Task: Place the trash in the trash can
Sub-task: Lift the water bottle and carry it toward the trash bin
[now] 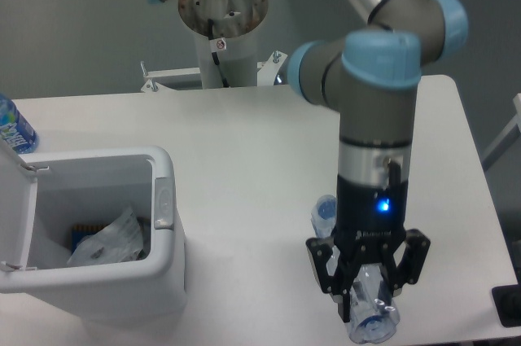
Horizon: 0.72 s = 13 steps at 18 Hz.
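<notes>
**Gripper closed on crushed bottle at right front of table**

Bottle with blue label stands at the far left edge of the white table, only partly in view. Just right of it, at the left front, sits the white trash can with its flip lid swung open to the left and the pale grey latch tab on its right wall. Inside the can lies the crumpled plastic wrapper, beside a small dark blue item that cannot be identified. Well apart to the right, the UR5e arm points down at a slant. Its gripper has both fingers pressed against the crushed clear bottle, whose bluish cap end sticks out below the fingertips. Whether the bottle still touches the table cannot be told.
</notes>
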Motion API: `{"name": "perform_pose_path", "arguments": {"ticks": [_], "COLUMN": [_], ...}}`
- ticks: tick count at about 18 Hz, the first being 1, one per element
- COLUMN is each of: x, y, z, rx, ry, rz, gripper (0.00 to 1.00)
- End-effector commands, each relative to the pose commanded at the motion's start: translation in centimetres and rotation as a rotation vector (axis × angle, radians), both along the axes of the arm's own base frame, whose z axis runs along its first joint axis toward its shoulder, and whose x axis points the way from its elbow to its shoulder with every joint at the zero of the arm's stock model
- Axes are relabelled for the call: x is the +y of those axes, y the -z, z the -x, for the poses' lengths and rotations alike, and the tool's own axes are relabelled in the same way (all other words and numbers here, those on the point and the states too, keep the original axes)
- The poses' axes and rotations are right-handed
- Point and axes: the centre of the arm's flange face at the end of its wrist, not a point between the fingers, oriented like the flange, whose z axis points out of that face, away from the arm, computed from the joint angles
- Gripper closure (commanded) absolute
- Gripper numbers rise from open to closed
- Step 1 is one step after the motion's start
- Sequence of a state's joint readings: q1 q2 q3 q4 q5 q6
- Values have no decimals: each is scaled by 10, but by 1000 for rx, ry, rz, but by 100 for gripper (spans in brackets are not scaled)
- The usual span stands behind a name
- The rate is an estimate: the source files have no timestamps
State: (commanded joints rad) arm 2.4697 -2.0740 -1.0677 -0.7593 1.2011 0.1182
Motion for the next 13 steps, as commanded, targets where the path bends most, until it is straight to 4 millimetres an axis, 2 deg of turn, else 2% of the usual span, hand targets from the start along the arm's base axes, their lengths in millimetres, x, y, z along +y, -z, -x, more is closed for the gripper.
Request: {"name": "perform_pose_path", "arguments": {"ticks": [2,4,6,13], "x": [7,24,33,54], "y": [-10,-11,-16,-61], "z": [-16,-41,-59,-141], "rx": [2,3,1,-8], "ry": [14,51,72,132], "rz": [-12,-13,-21,-84], "gripper": [47,47,47,47]}}
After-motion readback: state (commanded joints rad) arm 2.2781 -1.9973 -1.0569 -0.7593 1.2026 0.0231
